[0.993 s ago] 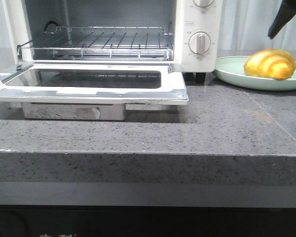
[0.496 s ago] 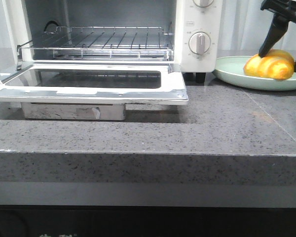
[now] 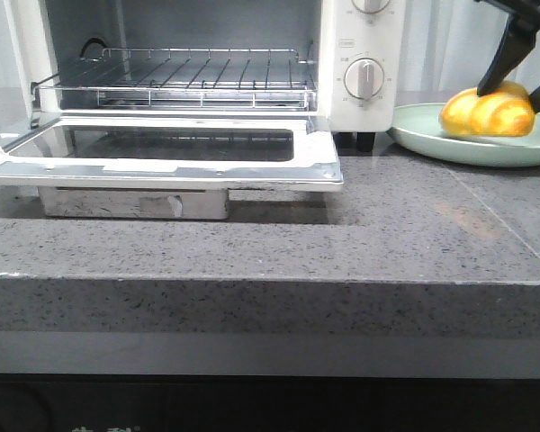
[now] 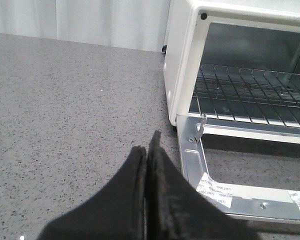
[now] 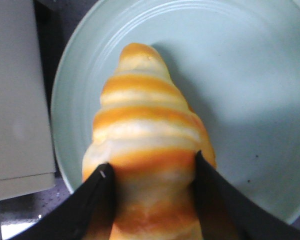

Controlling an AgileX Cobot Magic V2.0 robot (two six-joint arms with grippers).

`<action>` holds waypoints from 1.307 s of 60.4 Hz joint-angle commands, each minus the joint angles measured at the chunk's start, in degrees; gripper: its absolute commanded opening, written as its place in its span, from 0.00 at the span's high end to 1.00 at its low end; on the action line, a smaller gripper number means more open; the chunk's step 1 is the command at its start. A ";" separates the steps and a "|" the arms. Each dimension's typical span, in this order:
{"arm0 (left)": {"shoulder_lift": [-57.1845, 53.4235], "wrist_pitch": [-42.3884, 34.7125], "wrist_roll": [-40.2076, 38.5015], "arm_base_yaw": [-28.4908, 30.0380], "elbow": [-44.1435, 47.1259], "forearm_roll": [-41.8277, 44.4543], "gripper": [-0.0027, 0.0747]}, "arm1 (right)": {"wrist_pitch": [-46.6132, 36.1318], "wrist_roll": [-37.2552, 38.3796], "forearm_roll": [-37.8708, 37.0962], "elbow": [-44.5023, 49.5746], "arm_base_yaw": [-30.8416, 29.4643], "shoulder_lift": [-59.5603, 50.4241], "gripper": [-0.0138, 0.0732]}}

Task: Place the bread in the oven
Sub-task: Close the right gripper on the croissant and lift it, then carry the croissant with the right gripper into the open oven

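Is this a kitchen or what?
Probably a kitchen-style setup: a white toaster oven with its door open sits on a grey speckled stone countertop, and beside it a croissant-shaped bread is on a pale green plate, right gripper around it.

Glossy bread [image 5: 150, 150]; speckled matt stone countertop [image 3: 342, 243].

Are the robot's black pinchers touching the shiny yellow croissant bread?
Touching. The right wrist view shows both black fingers of the right gripper pressed against the glossy golden croissant bread.
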 commanded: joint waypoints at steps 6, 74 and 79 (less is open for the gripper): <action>0.35 -4.46 -0.46 0.11 -1.56 -0.54 0.99 | 0.51 -0.93 0.74 -2.18 -0.34 -8.46 0.81; 0.35 -4.46 -0.46 0.11 -1.56 -0.54 0.99 | -13.50 -1.67 6.11 -4.49 29.47 -4.64 0.81; 0.35 -4.46 -0.46 0.11 -1.56 -0.54 0.99 | -13.59 -1.74 6.11 -8.98 30.62 -0.65 0.81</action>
